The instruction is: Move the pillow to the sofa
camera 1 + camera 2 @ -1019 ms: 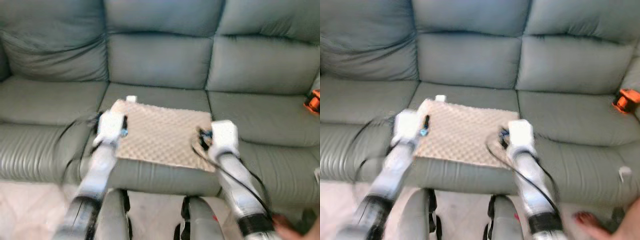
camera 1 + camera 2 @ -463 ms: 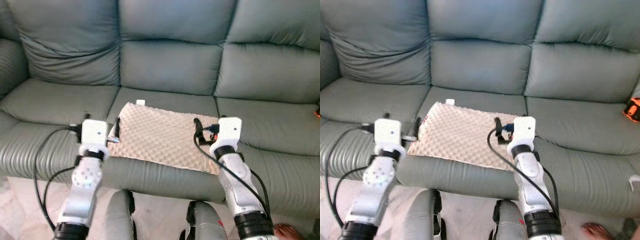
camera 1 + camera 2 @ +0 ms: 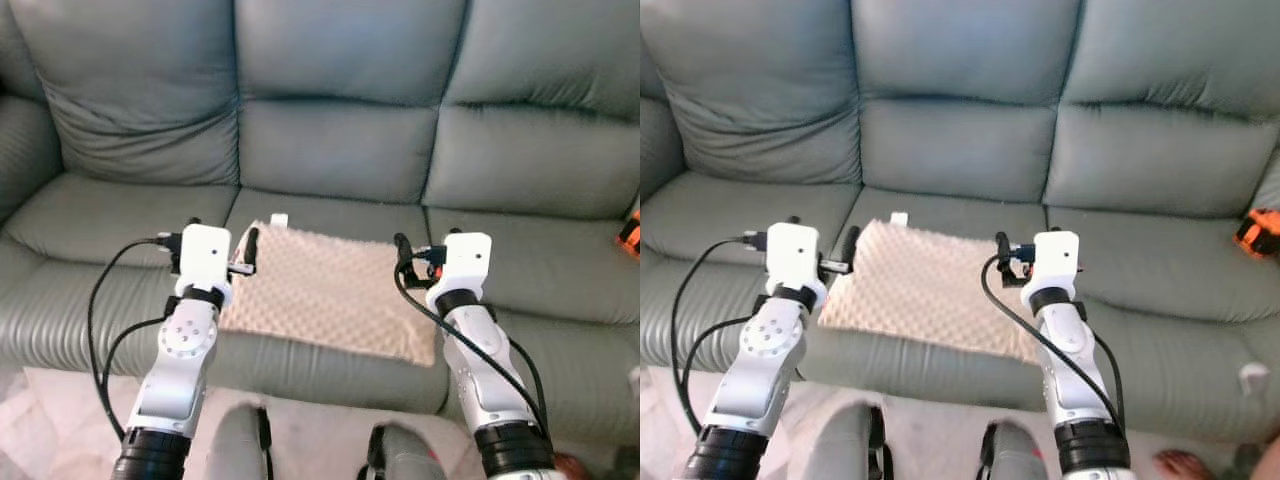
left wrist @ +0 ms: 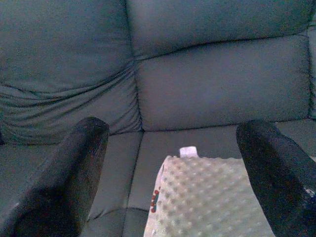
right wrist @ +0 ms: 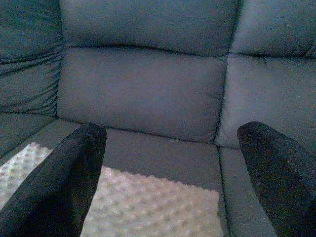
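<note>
Left eye view shows the pillow (image 3: 330, 300) lying flat on the sofa (image 3: 330, 140), left gripper (image 3: 250, 250) at its 9 o'clock, right gripper (image 3: 402, 255) at 3 o'clock, both sets of fingers wide and empty, so placing looks done and next comes drawing both arms clear.

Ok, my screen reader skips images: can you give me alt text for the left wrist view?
A flat, beige, bumpy-textured pillow with a small white tag lies on the middle seat of a grey-green leather sofa. The left gripper hovers just before it, its two black fingers spread wide, touching nothing.
</note>
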`<state>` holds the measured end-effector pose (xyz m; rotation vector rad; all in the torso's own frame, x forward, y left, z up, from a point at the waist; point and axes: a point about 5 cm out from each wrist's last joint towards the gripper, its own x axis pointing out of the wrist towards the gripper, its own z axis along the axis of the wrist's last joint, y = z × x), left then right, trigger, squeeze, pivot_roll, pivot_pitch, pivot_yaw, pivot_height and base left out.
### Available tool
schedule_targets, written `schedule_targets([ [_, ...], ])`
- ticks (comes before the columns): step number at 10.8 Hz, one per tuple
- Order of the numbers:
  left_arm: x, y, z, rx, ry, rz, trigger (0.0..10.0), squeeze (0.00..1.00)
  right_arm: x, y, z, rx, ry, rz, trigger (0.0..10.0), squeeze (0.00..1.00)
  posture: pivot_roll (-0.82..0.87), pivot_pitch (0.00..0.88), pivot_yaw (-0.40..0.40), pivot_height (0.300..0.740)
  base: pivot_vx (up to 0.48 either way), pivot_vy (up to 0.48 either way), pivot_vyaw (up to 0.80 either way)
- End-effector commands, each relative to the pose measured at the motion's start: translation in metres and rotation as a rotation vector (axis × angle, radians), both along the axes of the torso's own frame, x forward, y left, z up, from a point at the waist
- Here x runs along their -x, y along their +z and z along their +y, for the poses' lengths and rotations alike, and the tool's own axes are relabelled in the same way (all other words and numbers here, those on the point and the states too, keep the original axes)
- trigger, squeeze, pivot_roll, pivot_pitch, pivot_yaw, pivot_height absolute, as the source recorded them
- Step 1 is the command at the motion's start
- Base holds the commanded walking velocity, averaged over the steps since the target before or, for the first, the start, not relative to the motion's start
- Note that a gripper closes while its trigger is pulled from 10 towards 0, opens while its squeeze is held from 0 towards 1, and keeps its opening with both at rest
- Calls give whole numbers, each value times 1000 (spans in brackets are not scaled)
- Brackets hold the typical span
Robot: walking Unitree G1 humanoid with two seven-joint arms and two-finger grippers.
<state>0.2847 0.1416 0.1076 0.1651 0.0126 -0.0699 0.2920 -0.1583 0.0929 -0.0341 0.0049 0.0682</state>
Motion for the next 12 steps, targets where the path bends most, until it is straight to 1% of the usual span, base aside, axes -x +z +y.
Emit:
schedule_targets([
  [1, -1, 0, -3, -16, -10, 11, 10000, 0, 0, 5, -3, -7, -16, -15, 10000, 0, -22, 0, -8, 740, 0, 0, 0],
  [4, 5, -6, -1, 6, 17, 44, 10000, 0, 3, 1, 0, -11, -3, -1, 10000, 0, -15, 0, -22, 740, 0, 0, 0],
  [5, 5, -8, 0, 14, 34, 58, 10000, 0, 3, 0, 1, -24, 3, -1, 10000, 0, -15, 0, -23, 740, 0, 0, 0],
  [6, 7, -7, 1, 22, 51, 59, 10000, 0, 2, 4, 3, -63, 1, -11, 10000, 0, -19, 0, -24, 740, 0, 0, 0],
  [7, 8, -6, 3, 20, 54, 52, 10000, 0, 2, 6, 3, -65, 4, -17, 10000, 0, -25, 0, -20, 740, 0, 0, 0],
  [8, 13, -9, 17, 24, 58, 59, 10000, 0, 5, 8, 1, -49, 20, -31, 10000, 0, -34, 0, -16, 740, 0, 0, 800],
  [9, 23, -15, 42, 6, 94, 82, 10000, 0, 13, 9, -8, -37, 11, -36, 10000, 0, -28, 0, -19, 740, 0, 0, 800],
  [10, 27, -14, 47, -9, 94, 83, 10000, 0, 20, 8, -15, -36, 2, -28, 10000, 0, -23, 0, -23, 740, 0, 0, 800],
  [11, 32, -14, 47, -9, 97, 89, 10000, 0, 25, 8, -20, -40, -7, -22, 10000, 0, -18, 0, -26, 740, 0, 0, 800],
  [12, 45, -18, 41, -14, 64, 108, 10000, 0, 35, 6, -25, -31, -16, -7, 10000, 0, -15, 0, -27, 740, 0, 0, 719],
])
